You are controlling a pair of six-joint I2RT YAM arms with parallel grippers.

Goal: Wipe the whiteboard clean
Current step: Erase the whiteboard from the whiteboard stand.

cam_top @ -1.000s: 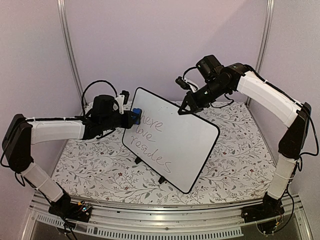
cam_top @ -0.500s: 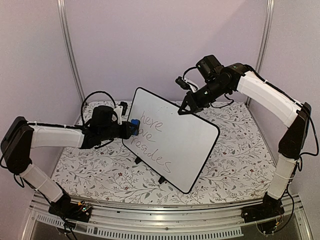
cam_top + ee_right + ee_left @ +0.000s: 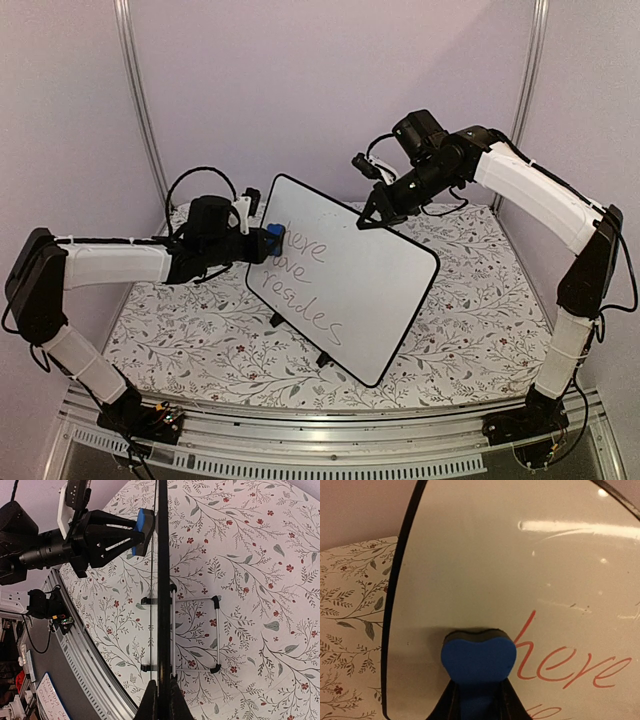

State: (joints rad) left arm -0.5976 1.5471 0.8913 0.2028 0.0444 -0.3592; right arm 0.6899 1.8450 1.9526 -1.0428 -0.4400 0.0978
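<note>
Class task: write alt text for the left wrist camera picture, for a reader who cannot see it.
The left gripper holds a blue eraser against a whiteboard, just left of the red handwritten word "here". The board's black rim curves down the left, with a floral tablecloth beyond it.

1. The left claw (image 3: 479, 702) gripped a blue eraser (image 3: 478, 660) between its dark fingers at the bottom edge.
2. The eraser's rounded front met the whiteboard (image 3: 485, 565) near the board's left side.
3. Red handwriting (image 3: 570, 665) reading "here" began just right of the eraser.
4. The board's black rim (image 3: 400, 595) curved down the left, with the floral tabletop (image 3: 350, 610) beyond it.
5. A bright glare streak (image 3: 570, 526) crossed the board's upper part.
</note>
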